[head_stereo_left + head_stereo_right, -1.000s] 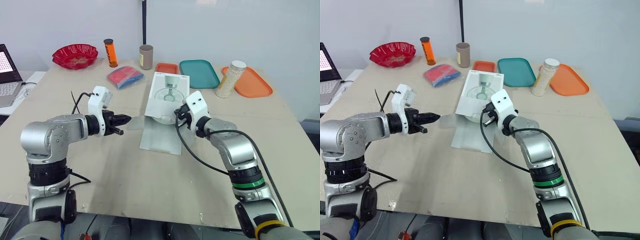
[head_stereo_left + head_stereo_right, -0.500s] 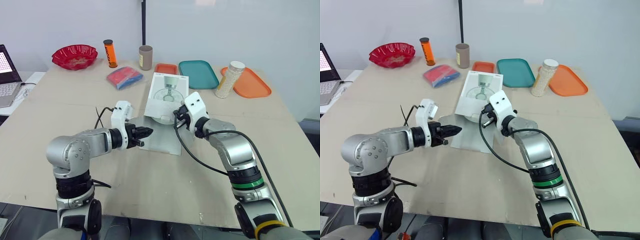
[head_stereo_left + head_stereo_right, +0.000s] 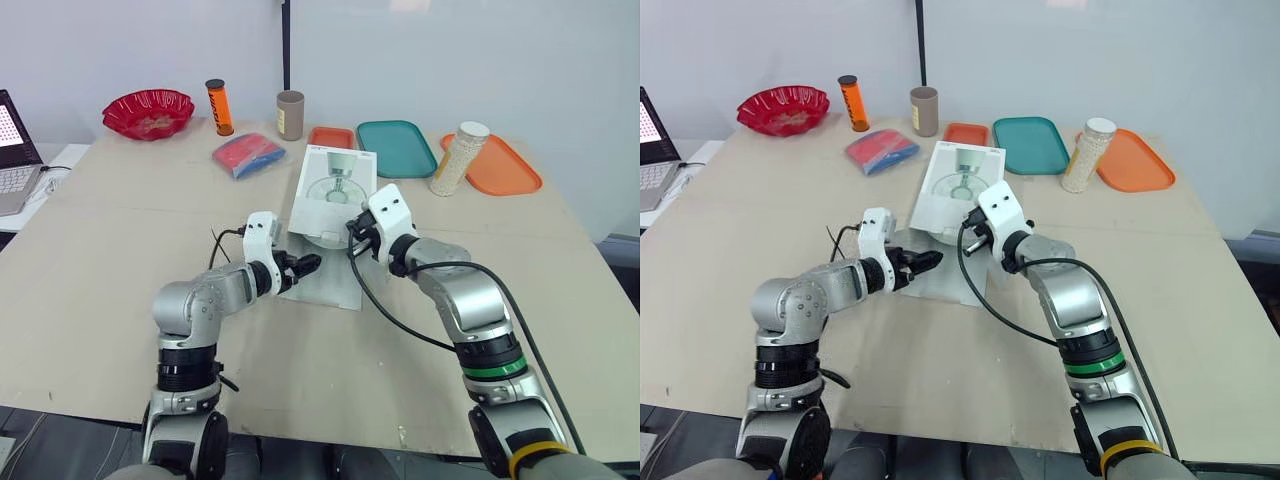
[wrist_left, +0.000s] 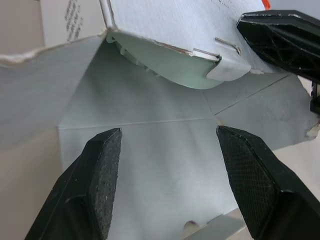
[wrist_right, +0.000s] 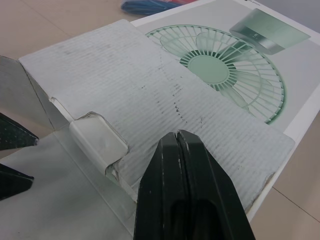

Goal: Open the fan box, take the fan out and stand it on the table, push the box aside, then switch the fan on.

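fan box (image 3: 335,190) lies open; left end effector (image 3: 308,264) gapes at its mouth.

We see on far bench (image 3: 120,230): red bowl (image 3: 150,108) | orange can (image 3: 216,106) | beige cup (image 3: 291,115) | red-blue packet (image 3: 250,155) | small orange tray (image 3: 332,137) | teal tray (image 3: 398,148) | jar (image 3: 458,158) | big orange tray (image 3: 495,165) | laptop (image 3: 15,150) at left edge.

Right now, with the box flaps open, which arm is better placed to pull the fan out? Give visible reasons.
Left. The left gripper has its fingers open at the mouth of the box, the pale green fan straight ahead. The right gripper is shut over the top flap, not aimed inside.
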Motion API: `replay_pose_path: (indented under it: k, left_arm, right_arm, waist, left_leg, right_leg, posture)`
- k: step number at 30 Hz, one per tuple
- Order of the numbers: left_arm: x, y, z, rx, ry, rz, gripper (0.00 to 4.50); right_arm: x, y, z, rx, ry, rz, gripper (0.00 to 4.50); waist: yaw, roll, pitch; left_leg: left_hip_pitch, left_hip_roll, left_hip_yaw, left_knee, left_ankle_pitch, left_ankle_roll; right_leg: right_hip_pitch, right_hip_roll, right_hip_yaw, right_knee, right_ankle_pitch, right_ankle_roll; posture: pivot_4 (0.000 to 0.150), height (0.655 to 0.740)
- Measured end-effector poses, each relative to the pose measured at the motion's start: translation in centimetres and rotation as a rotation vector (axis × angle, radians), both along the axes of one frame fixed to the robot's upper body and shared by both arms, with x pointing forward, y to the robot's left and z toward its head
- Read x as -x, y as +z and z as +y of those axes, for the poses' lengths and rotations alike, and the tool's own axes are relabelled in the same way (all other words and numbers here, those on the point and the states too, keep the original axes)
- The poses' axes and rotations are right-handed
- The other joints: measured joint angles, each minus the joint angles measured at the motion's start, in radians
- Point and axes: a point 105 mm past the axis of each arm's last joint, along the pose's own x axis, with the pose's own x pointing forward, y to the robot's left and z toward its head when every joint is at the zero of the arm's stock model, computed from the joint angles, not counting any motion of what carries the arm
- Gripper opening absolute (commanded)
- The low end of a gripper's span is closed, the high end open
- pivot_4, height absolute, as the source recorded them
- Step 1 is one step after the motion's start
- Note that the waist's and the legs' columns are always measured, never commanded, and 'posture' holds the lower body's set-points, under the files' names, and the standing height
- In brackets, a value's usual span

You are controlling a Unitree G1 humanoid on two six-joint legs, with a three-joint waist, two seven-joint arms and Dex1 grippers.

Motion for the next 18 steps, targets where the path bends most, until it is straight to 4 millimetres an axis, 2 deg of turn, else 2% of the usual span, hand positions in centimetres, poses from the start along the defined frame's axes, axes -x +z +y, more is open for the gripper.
replay_pose_path:
  k: [8,12,13,18]
  left_arm:
    - [-0.4,0.1,-0.5,0.217,0.066,0.071,3.24]
    - [-1.0,-0.1,0.5,0.251,0.138,0.071,3.24]
    - [-1.1,-0.7,0.4,0.258,0.152,0.088,3.24]
    - [-1.3,-0.8,-0.2,0.259,0.152,0.079,3.24]
  right_arm:
    - [0.0,-0.1,0.0,0.003,-0.003,0.009,0.0]
    - [0.0,-0.1,0.0,-0.006,-0.01,0.018,0.0]
    - [0.0,-0.1,0.0,-0.008,-0.011,0.019,0.0]
    - [0.0,-0.1,-0.1,-0.008,-0.02,0.021,0.0]
  waist:
    - [0.0,0.0,0.0]
    - [0.0,0.0,0.0]
    - [0.0,0.0,0.0]
    - [0.0,0.0,0.0]
  left_leg:
    - [0.0,0.0,0.0,0.0,0.0,0.0]
    - [0.0,0.0,0.0,0.0,0.0,0.0]
    - [0.0,0.0,0.0,0.0,0.0,0.0]
    - [0.0,-0.001,0.0,0.0,0.0,0.0]
  right_leg:
    - [0.0,0.0,0.0,0.0,0.0,0.0]
    - [0.0,0.0,0.0,0.0,0.0,0.0]
    - [0.0,0.0,0.0,0.0,0.0,0.0]
    - [0.0,0.0,0.0,-0.001,0.0,0.0]
  posture:
    - [0.15,0.74]
    - [0.15,0.74]
    - [0.15,0.74]
    - [0.15,0.74]
